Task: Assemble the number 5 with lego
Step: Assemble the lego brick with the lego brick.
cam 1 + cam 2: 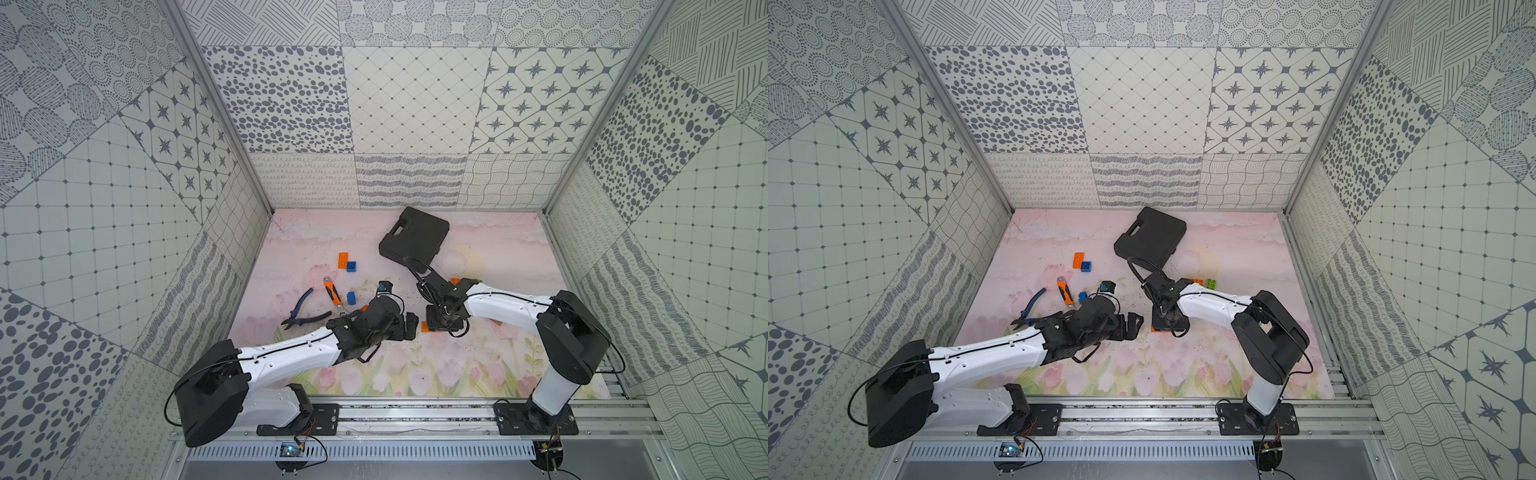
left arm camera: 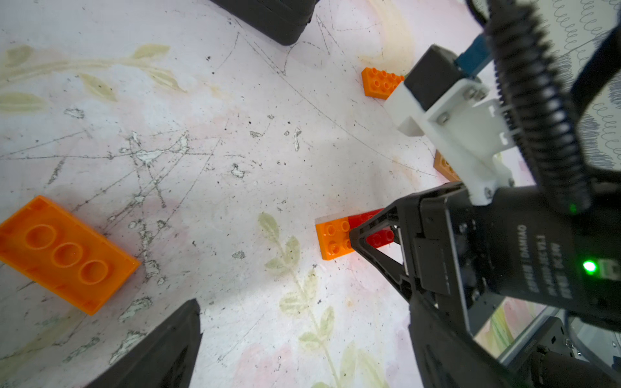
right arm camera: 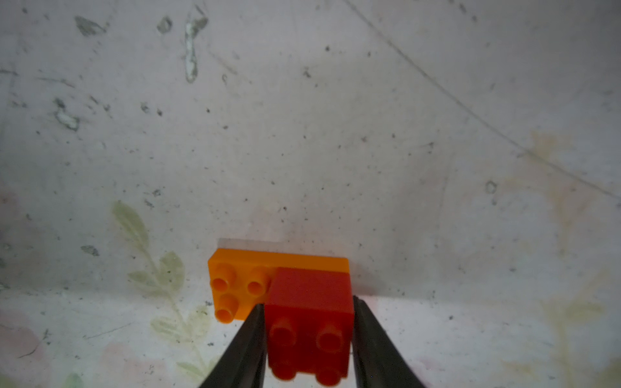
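We find bare mat point(image 1: 511, 253) right of the black case point(image 1: 417, 238) and along the front edge. Blue-handled pliers point(image 1: 300, 311), an orange-handled utility knife and blue bricks point(image 1: 351, 266) crowd the left.

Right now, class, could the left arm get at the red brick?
Probably not cleanly: the right claw straddles the red brick, flanking both sides and blocking the open left claw nearby.
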Controlling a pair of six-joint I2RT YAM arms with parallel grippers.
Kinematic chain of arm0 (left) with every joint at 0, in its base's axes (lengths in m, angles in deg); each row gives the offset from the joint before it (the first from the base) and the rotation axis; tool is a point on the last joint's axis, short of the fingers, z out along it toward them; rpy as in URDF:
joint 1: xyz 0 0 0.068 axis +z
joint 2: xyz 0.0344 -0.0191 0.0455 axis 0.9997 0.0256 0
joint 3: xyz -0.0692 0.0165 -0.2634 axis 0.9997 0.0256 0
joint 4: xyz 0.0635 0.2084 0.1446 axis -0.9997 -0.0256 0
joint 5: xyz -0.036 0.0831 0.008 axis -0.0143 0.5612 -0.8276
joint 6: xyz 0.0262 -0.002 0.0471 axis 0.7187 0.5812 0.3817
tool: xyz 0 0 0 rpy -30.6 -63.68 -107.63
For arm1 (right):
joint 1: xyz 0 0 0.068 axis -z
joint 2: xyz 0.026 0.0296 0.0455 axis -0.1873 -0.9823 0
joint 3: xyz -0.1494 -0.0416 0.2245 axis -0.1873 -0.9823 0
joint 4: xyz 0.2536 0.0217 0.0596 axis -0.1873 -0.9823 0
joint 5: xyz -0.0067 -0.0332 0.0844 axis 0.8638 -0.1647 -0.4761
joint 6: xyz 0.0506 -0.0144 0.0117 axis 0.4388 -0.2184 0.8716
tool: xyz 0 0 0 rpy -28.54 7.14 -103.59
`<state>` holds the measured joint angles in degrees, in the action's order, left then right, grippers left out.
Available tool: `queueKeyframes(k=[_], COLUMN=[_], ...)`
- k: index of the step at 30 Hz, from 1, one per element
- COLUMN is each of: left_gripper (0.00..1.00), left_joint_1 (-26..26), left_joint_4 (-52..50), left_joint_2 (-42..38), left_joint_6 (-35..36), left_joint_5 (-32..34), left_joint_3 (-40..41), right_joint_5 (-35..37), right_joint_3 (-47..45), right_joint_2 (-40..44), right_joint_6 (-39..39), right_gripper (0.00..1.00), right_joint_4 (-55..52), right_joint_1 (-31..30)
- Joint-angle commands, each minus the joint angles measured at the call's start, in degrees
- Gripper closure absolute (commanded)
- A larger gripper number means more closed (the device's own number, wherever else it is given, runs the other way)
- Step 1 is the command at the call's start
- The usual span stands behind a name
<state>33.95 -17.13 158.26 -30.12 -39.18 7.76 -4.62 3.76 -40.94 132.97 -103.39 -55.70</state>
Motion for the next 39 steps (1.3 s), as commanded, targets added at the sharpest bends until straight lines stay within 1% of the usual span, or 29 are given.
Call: queueKeyframes(k=[1,10,11,13,17,19,21,25,29,30,37,39], left_gripper=[0.0,0.0,0.0,0.0,0.0,0.0,0.0,0.01,0.0,0.0,0.0,0.0], left_joint_1=[0.2,0.3,0.3,0.3,0.3,0.3,0.3,0.3,0.3,0.2,0.3,0.3], left_joint_4=[1.8,1.4,1.5,1.5,1.1,1.1,1.1,1.1,1.1,1.1,1.2,1.2], left_joint_2=[0.7,1.9,1.9,2.1,2.2,2.3,2.4,2.6,2.6,2.6,2.6,2.5], left_joint_6=[2.1,2.3,2.3,2.4,2.5,2.5,2.5,2.5,2.5,2.4,2.3,2.3], left_joint_5=[-0.9,-1.6,-1.6,-1.7,-1.7,-1.7,-1.7,-1.8,-1.8,-1.7,-1.7,-1.6], left_joint_3=[-1.5,-2.5,-2.5,-2.7,-3.1,-3.2,-3.2,-3.3,-3.2,-3.1,-2.8,-2.7], right_joint_5=[1.1,0.7,0.6,0.6,1.3,1.6,1.9,2.0,2.6,2.3,1.2,0.1], right_joint_3=[1.7,1.3,1.4,1.6,1.1,1.2,1.2,1.2,0.7,0.4,-4.2,-5.9], right_joint_2=[-0.9,1.0,1.0,1.3,2.9,3.0,2.8,1.7,0.8,0.4,-4.2,-5.1], right_joint_6=[-1.3,-0.6,-0.7,-0.9,-0.9,-1.0,-1.1,-0.9,-0.8,-0.9,-0.3,0.1], right_gripper=[0.54,0.53,0.52,0.48,0.49,0.51,0.56,0.57,0.65,0.68,0.72,0.76], right_joint_4=[-3.6,-3.2,-3.0,-3.0,-1.7,-1.7,-1.6,-1.6,-1.4,-1.0,0.7,2.2], right_joint_1=[0.1,0.2,0.1,0.1,0.1,0.2,0.2,0.6,0.6,0.6,0.5,0.5])
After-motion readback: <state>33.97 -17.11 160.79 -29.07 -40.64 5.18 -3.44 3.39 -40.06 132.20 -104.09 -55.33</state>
